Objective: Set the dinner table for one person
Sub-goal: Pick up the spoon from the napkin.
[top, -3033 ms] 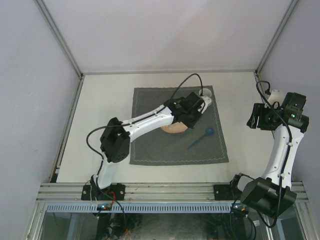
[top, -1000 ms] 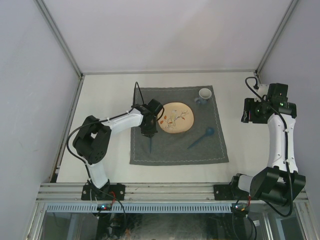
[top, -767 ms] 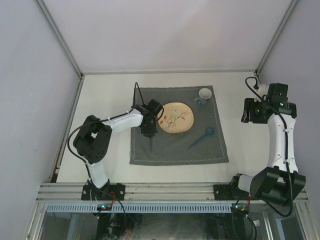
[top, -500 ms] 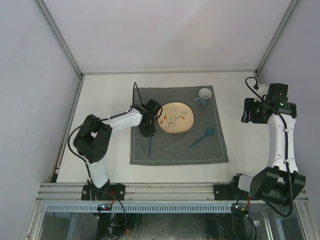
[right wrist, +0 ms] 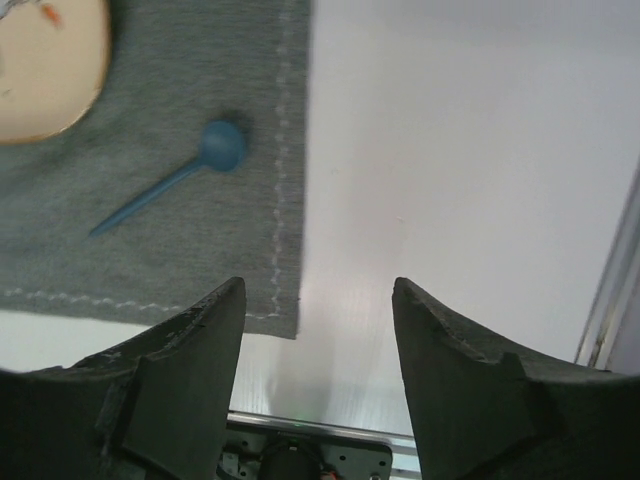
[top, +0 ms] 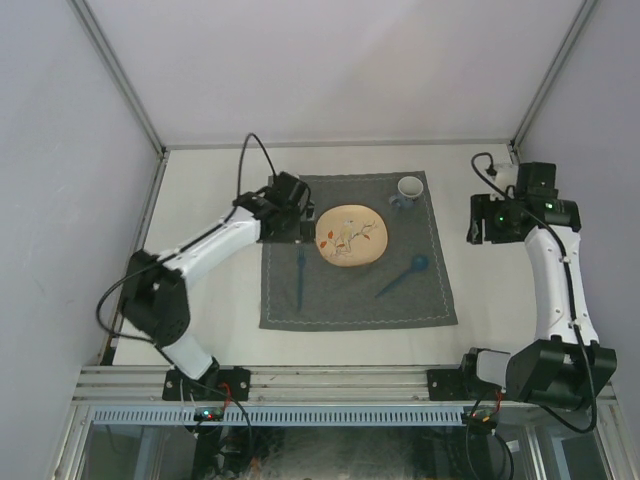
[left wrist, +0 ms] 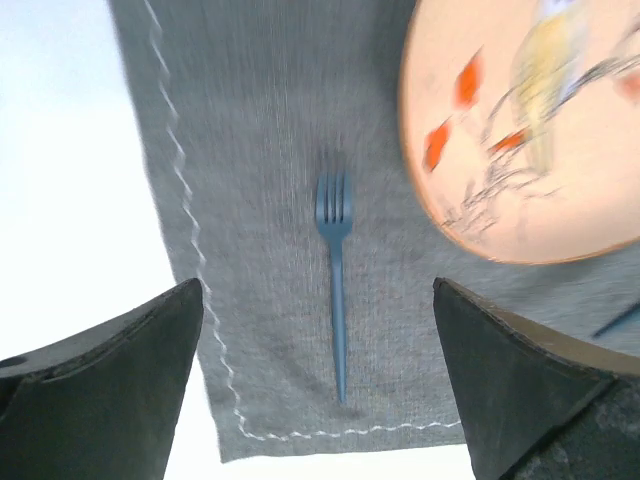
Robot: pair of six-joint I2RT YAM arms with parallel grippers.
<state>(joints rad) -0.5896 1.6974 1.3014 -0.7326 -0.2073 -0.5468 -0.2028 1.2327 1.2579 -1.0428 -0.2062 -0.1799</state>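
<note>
Left jaws and right jaws stand wide apart, empty. Slim blue plastic fork lies flat on square dark grey stitched cloth, just beside round peach painted plate.

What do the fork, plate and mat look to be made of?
The fork looks plastic: matte blue, uniform colour, no metallic glint. The plate is likely glazed ceramic, possibly melamine: smooth peach surface with a printed bird. The mat is woven fabric: matte dark grey, visible weave, white stitched border.

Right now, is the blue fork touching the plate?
Apart. The left wrist view shows a strip of grey cloth between the fork and the plate.
</note>
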